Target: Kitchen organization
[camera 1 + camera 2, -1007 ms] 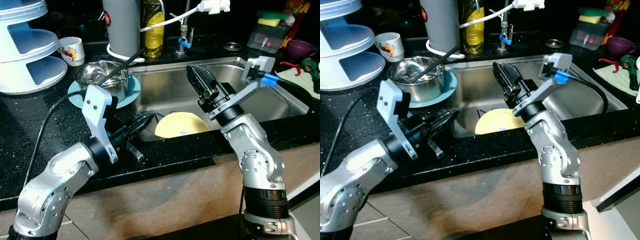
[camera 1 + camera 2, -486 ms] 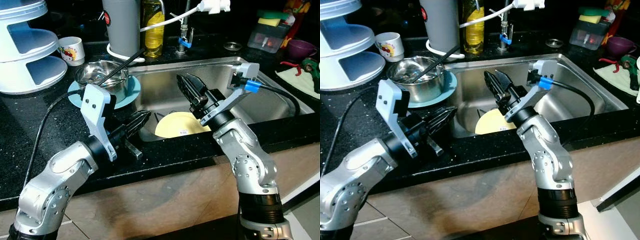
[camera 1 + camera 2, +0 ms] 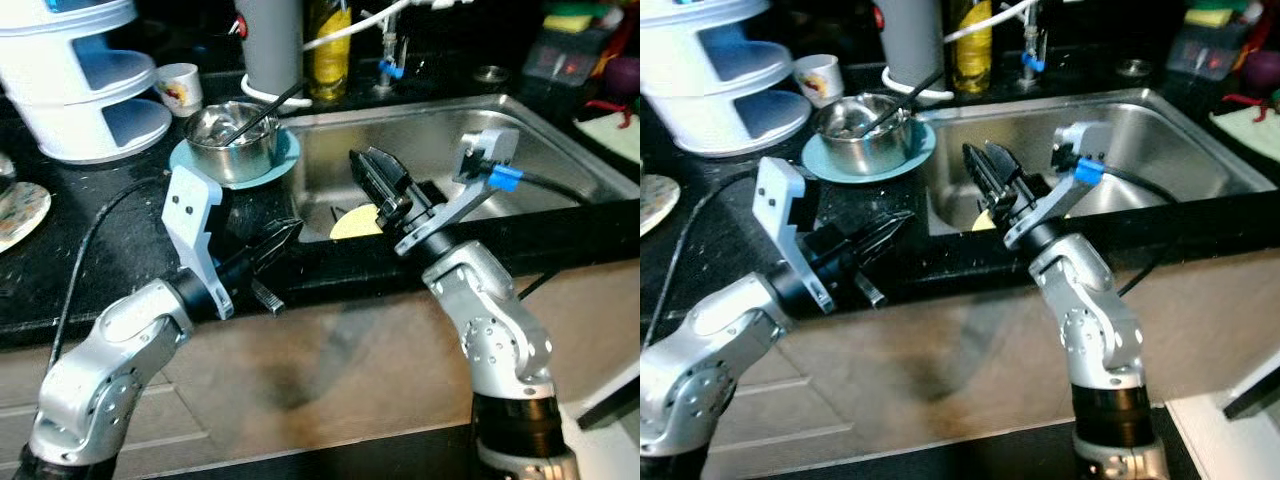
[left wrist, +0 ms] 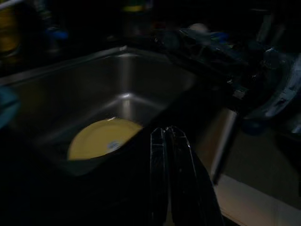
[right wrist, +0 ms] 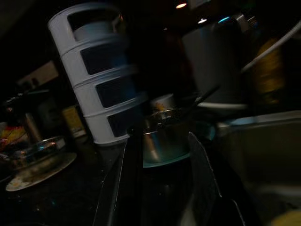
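Stainless sink (image 3: 560,130) holds the yellow plate (image 3: 358,222) at frame centre, lying flat just below and ahead of the right gripper (image 3: 372,172), fingers parted and empty, the nearer one; left gripper (image 3: 283,239), closed and empty, sits left of it over the counter edge.

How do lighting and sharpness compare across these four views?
Eye views: evenly lit, slightly soft, glare on the steel sink. Left wrist view: very dark, yellow plate still visible. Right wrist view: dim, white tiered rack blurred.
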Available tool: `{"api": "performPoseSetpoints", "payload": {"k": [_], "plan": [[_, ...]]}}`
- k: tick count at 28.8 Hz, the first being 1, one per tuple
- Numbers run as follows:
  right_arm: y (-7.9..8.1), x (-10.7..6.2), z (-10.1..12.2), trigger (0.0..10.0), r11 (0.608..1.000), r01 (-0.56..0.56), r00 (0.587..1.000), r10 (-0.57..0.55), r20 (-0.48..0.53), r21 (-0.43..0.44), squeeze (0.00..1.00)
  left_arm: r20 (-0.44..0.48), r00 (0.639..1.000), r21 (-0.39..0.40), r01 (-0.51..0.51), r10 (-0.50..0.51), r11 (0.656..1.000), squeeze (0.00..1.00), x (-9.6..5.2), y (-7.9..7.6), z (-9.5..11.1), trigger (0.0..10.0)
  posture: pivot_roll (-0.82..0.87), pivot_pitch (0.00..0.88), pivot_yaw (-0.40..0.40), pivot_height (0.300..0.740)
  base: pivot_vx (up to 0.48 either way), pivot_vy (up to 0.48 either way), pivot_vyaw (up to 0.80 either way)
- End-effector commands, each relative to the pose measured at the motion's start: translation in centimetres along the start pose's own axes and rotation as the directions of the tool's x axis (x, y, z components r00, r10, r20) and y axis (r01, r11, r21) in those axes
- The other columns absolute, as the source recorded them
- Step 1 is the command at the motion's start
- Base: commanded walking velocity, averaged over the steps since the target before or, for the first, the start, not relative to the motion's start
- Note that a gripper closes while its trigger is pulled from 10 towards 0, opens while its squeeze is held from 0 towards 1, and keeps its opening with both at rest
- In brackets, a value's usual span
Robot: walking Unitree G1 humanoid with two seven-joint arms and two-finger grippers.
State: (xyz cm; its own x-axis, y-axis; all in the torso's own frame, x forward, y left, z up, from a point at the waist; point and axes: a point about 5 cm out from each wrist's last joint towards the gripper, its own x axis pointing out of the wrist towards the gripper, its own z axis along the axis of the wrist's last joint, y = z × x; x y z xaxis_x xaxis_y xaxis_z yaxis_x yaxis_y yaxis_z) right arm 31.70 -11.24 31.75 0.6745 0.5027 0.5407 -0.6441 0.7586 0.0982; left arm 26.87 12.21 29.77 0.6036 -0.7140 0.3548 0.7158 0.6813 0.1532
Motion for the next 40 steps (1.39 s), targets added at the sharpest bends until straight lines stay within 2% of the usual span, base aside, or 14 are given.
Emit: {"api": "performPoseSetpoints", "payload": {"k": [1,11,19,24,30,32,36,40], "plan": [[0.4,-0.1,0.0,10.0,1.000,-0.008,1.000,0.008,0.001,0.005,0.00,-0.014,1.000,0.007,0.000,0.000,1.000,0.00,-0.3,0.0,-0.3,10.0,0.05,0.220,0.011,0.740,-0.356,0.000,0.00],[0.5,-0.1,0.0,10.0,1.000,-0.012,1.000,0.012,-0.006,0.003,0.00,-0.043,0.999,0.024,-0.032,0.033,0.999,0.00,-0.5,0.3,-0.6,10.0,0.05,0.222,0.007,0.740,-0.244,0.000,0.00],[0.7,-0.2,-0.4,10.0,1.000,-0.027,0.999,0.028,-0.037,0.010,0.00,-0.123,0.979,-0.001,-0.161,0.160,0.987,0.00,-1.5,1.1,-2.3,10.0,0.05,0.240,-0.007,0.740,0.000,0.000,0.00],[0.8,-0.2,-0.7,10.0,0.999,-0.042,0.998,0.043,-0.055,0.014,0.00,-0.169,0.961,0.018,-0.218,0.218,0.976,0.00,-2.4,1.6,-3.3,10.0,0.05,0.243,-0.013,0.740,0.000,0.000,0.00],[0.9,-0.3,-0.9,10.0,0.999,-0.048,0.996,0.049,-0.069,0.020,0.00,-0.181,0.948,0.032,-0.261,0.262,0.965,0.00,-2.8,2.0,-3.5,10.0,0.05,0.246,-0.016,0.740,0.000,0.000,0.00],[1.0,-0.4,-1.2,10.0,0.998,-0.056,0.995,0.058,-0.082,0.025,0.00,-0.190,0.940,0.058,-0.277,0.283,0.959,0.00,-3.1,2.2,-3.6,10.0,0.05,0.248,-0.017,0.740,0.000,0.000,0.00],[1.2,-0.9,-1.7,10.0,0.997,-0.072,0.991,0.076,-0.107,0.036,0.00,-0.216,0.938,0.043,-0.270,0.273,0.962,0.00,-3.4,2.0,-3.8,10.0,0.05,0.248,-0.018,0.740,0.000,0.306,0.00],[1.2,-1.2,-2.0,10.0,0.996,-0.073,0.990,0.078,-0.116,0.048,0.00,-0.191,0.949,0.049,-0.246,0.251,0.968,0.00,-3.4,1.8,-3.5,10.0,0.05,0.248,-0.017,0.740,0.000,0.360,0.00]]}}
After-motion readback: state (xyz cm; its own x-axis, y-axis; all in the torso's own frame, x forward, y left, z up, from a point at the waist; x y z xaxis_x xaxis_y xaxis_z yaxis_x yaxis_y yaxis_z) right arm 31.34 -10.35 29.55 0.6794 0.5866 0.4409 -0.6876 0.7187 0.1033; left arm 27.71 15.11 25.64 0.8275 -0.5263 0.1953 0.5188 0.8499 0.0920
